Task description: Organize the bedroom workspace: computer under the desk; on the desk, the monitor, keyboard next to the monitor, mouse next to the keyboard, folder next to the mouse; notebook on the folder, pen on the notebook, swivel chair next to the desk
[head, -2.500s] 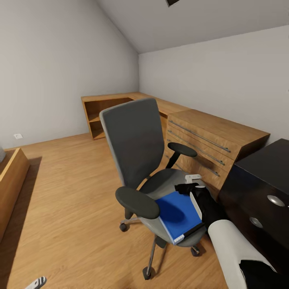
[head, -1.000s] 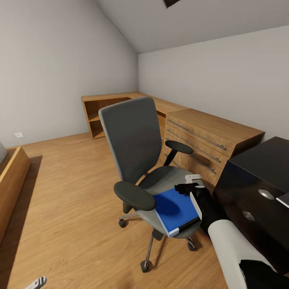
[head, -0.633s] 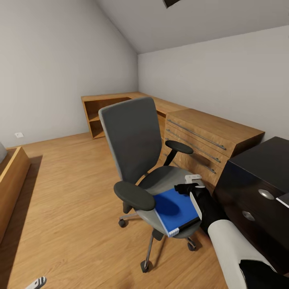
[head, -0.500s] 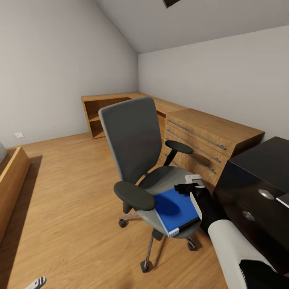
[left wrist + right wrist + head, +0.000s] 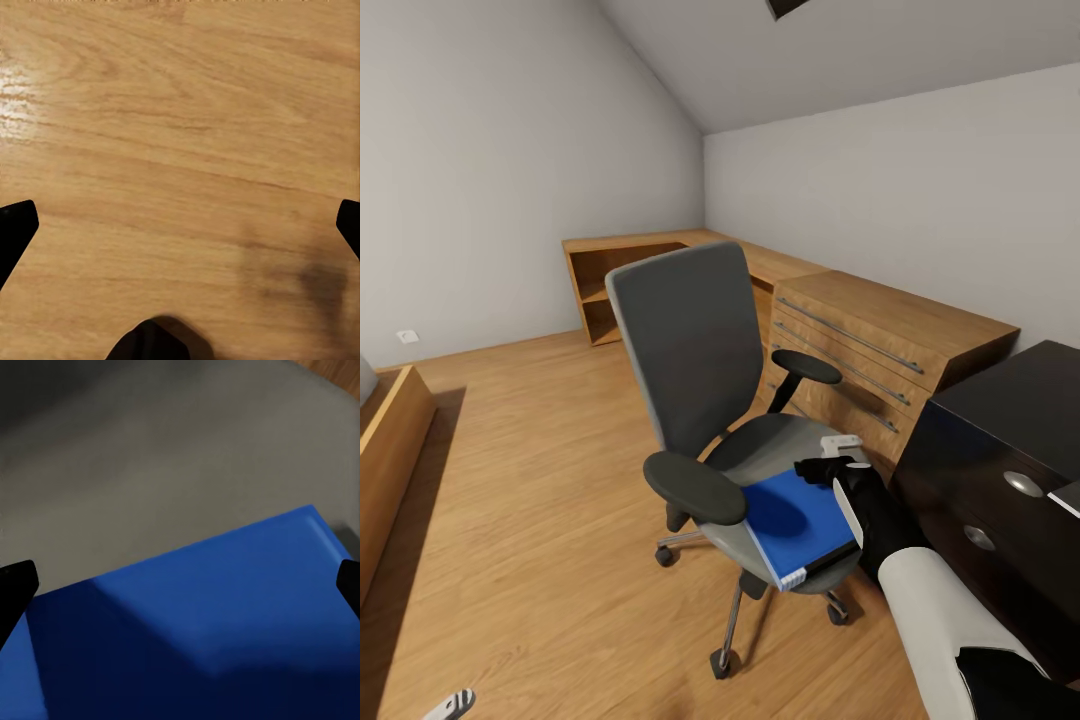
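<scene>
Folder [image 5: 792, 520] lies on the chair [image 5: 760, 465] under the wide-open right end effector [image 5: 180, 585], ungrasped; table [image 5: 1010, 420] placement not yet done

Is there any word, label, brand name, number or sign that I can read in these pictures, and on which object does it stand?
None: no readable text.
The folder has a plain blue cover, also in the right wrist view.
The swivel chair, the desk drawers and the wooden cabinet carry no labels.
The small white wall plate is too small to read.

The folder [image 5: 797, 525] lies on the swivel chair [image 5: 735, 420] beside the desk [image 5: 1000, 470].
</scene>
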{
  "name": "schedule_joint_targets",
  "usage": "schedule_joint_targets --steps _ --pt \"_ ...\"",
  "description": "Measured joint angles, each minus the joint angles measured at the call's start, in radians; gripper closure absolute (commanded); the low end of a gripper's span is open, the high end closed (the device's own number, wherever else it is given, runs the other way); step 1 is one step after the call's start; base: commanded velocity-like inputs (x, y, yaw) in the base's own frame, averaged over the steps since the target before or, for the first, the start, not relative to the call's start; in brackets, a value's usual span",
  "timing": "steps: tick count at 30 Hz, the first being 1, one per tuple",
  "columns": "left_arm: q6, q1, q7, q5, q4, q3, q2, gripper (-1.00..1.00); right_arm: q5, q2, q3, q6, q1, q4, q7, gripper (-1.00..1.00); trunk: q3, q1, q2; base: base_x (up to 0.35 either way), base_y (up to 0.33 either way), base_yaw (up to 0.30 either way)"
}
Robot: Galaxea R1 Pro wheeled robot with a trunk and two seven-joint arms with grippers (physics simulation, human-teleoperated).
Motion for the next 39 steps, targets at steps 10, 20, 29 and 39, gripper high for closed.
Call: schedule_joint_targets --steps 10,20,29,39 --pt "0.0 0.0 0.001 -0.001 -0.001 0.0 0.0 -1.0 0.003 0.0 0.0 0.0 0.001 0.0 0.0 -1.0 0.0 0.0 0.0 0.209 0.0 0.0" --pt "0.001 0.0 0.002 -0.001 0.0 0.0 0.0 -1.0 0.003 0.0 0.0 0.0 0.001 -0.002 0.0 -1.0 0.0 0.0 0.0 0.263 0.0 0.0" --pt "0.001 0.0 0.002 -0.002 0.001 0.0 0.0 -1.0 0.002 0.001 0.0 0.001 0.001 -0.002 0.001 -1.0 0.0 0.0 0.0 0.045 0.0 0.0" --pt "-0.107 0.0 -0.002 -0.004 0.006 -0.002 -0.002 -1.0 -0.001 0.004 0.01 0.061 0.001 -0.007 0.0 -1.0 0.0 0.0 0.0 0.002 0.0 0.0"
